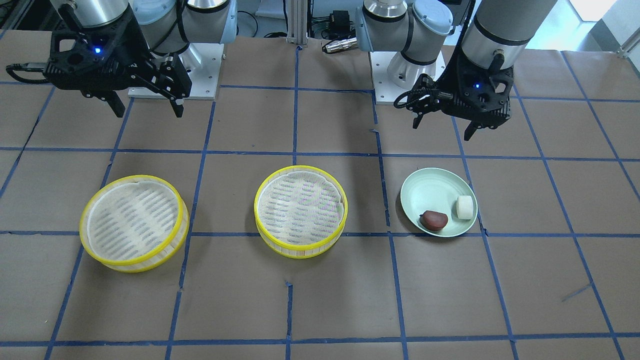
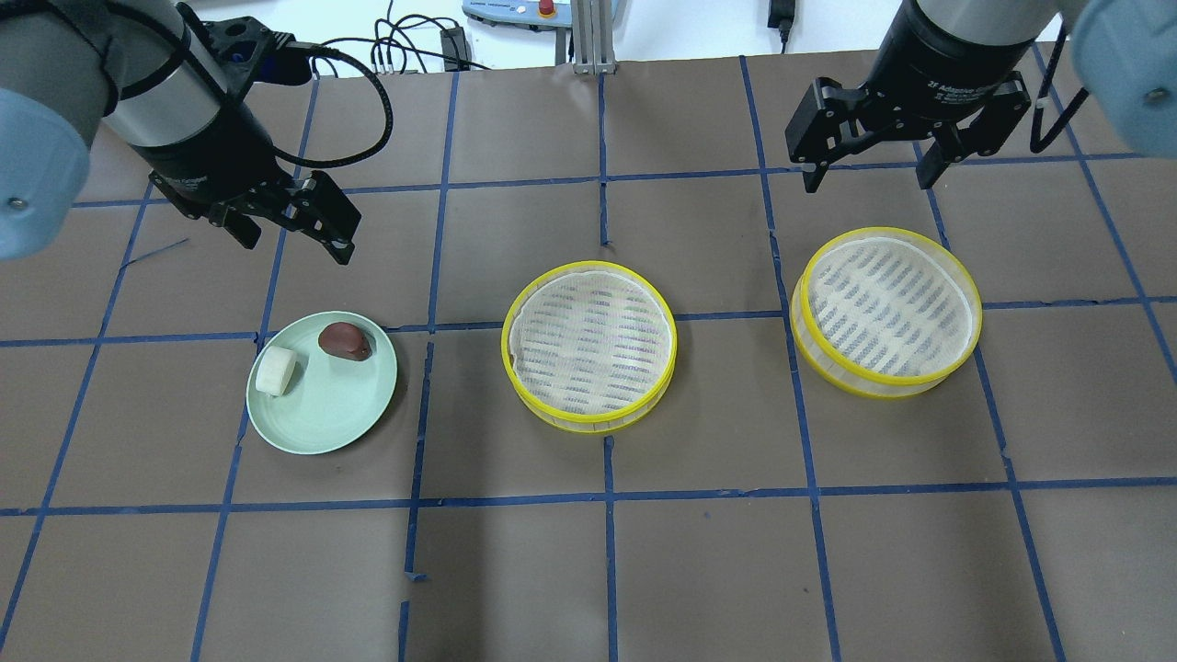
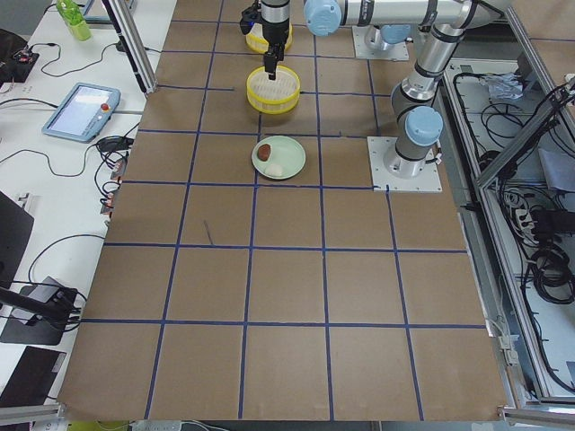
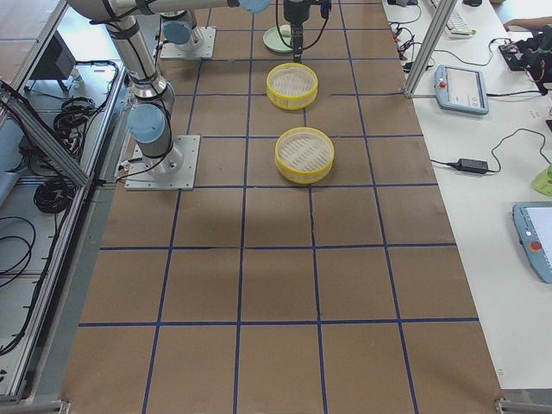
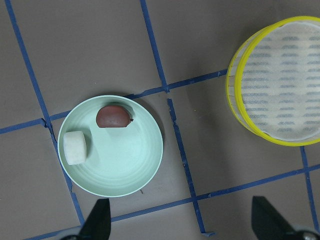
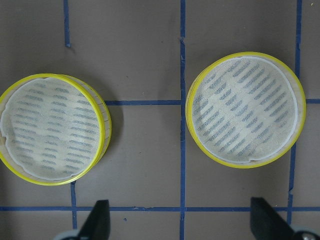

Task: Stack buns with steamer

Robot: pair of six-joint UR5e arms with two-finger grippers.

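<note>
A white stubby bun (image 2: 275, 370) and a dark reddish-brown oval bun (image 2: 345, 340) lie apart on a pale green plate (image 2: 326, 405). They also show in the left wrist view, the white bun (image 5: 75, 147) and the brown bun (image 5: 114, 117). Two empty yellow-rimmed steamers stand on the table, one in the middle (image 2: 588, 345) and one on the right (image 2: 887, 308). My left gripper (image 2: 294, 241) is open and empty, in the air beyond the plate. My right gripper (image 2: 867, 177) is open and empty, in the air beyond the right steamer.
Brown paper with a blue tape grid covers the table (image 2: 607, 552). The arm bases (image 1: 400, 75) stand at the table's robot-side edge. Both steamers have a white mesh liner, seen in the right wrist view (image 6: 245, 107).
</note>
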